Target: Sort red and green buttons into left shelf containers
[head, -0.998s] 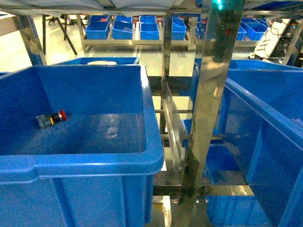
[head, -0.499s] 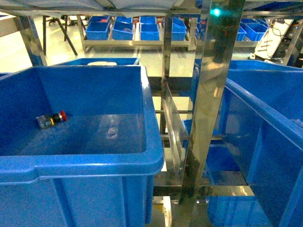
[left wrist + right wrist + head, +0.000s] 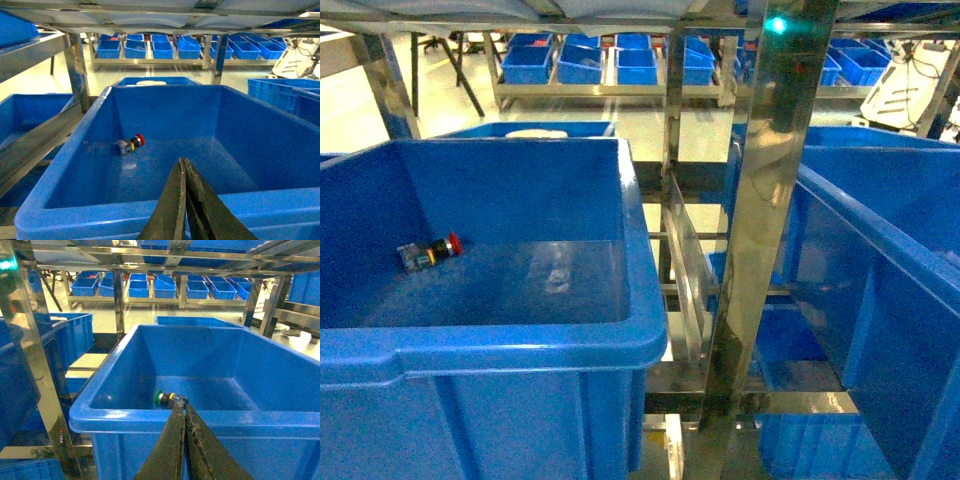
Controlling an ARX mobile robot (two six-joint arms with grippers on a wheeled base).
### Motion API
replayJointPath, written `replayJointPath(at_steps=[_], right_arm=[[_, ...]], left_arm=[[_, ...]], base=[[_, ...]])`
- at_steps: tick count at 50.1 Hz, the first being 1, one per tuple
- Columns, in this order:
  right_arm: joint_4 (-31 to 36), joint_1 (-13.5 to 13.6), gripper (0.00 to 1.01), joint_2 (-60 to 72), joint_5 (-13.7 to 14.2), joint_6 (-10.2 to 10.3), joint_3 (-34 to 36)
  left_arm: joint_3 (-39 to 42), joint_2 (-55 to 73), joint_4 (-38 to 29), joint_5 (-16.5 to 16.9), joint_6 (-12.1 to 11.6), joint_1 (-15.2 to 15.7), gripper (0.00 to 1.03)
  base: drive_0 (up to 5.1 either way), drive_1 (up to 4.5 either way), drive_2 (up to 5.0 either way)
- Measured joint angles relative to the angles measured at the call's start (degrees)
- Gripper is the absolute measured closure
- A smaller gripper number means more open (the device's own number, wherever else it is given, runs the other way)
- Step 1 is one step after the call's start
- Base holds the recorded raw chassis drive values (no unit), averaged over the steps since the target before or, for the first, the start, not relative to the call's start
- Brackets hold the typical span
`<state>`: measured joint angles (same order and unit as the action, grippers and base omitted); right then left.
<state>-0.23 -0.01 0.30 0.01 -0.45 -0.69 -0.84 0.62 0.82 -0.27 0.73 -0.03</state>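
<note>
Dark, pressed flat together and holding nothing: that is the left pincer [image 3: 184, 165] at the bottom of its wrist view, hanging just short of the near rim of a deep blue bin [image 3: 150, 207]; the right pincer [image 3: 184, 412] is likewise drawn tight and bare, its tips at the near rim of a 2nd blue bin [image 3: 210, 420]. Beyond the left pincer, the red button [image 3: 131, 144] lies on its side on the bin floor, toward the left wall, red cap pointing right; the head view shows it in the same bin, far left [image 3: 430, 250]. Beyond the right pincer, the green button [image 3: 169, 399] lies on its side just inside the near wall, partly hidden by the tips. Both look light, rigid and hard-shelled; the domed caps would likely slip, so the squared clear base or the black collar seems the surer hold. Farther off, a steel post [image 3: 760, 200] stands between the bins; rows of small blue bins [image 3: 610, 60] sit on a distant rack.
</note>
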Motion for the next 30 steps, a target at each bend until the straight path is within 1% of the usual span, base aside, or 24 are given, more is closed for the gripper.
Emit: replayJointPath(at_steps=[4, 19, 20, 21, 24, 26, 27, 28, 29, 30], right_arm=[[0.0, 0.0, 0.99, 0.0, -0.1, 0.0, 0.0], [0.0, 0.0, 0.99, 0.0, 0.0, 0.0, 0.0], [0.0, 0.0, 0.98, 0.0, 0.0, 0.0, 0.0], [0.0, 0.0, 0.95, 0.0, 0.0, 0.0, 0.0], [0.0, 0.0, 0.84, 0.0, 0.0, 0.0, 0.0], [0.0, 0.0, 0.73, 0.0, 0.0, 0.0, 0.0], [0.0, 0.0, 0.71, 0.0, 0.0, 0.0, 0.0], [0.0, 0.0, 0.67, 0.0, 0.0, 0.0, 0.0], [0.0, 0.0, 0.66, 0.0, 0.0, 0.0, 0.0], [0.0, 0.0, 0.61, 0.0, 0.0, 0.0, 0.0]], left_arm=[[0.0, 0.0, -0.9, 0.4, -0.1, 0.0, 1.01], [0.0, 0.0, -0.6, 0.3, -0.1, 0.0, 1.01], [0.0, 0.0, -0.6, 0.3, -0.1, 0.0, 1.00], [0.0, 0.0, -0.6, 0.2, -0.1, 0.0, 0.96], [0.0, 0.0, -0.6, 0.3, -0.1, 0.0, 0.85], [0.0, 0.0, -0.6, 0.2, -0.1, 0.0, 0.75], [0.0, 0.0, -0.6, 0.2, -0.1, 0.0, 0.72], [0.0, 0.0, -0.6, 0.2, -0.1, 0.0, 0.70], [0.0, 0.0, -0.6, 0.2, -0.1, 0.0, 0.67], [0.0, 0.0, -0.6, 0.3, -0.1, 0.0, 0.64]], base=[[0.0, 0.00, 0.0], [0.0, 0.00, 0.0], [0.0, 0.00, 0.0], [0.0, 0.00, 0.0], [0.0, 0.00, 0.0], [0.0, 0.00, 0.0], [0.0, 0.00, 0.0], [0.0, 0.00, 0.0], [0.0, 0.00, 0.0], [0.0, 0.00, 0.0]])
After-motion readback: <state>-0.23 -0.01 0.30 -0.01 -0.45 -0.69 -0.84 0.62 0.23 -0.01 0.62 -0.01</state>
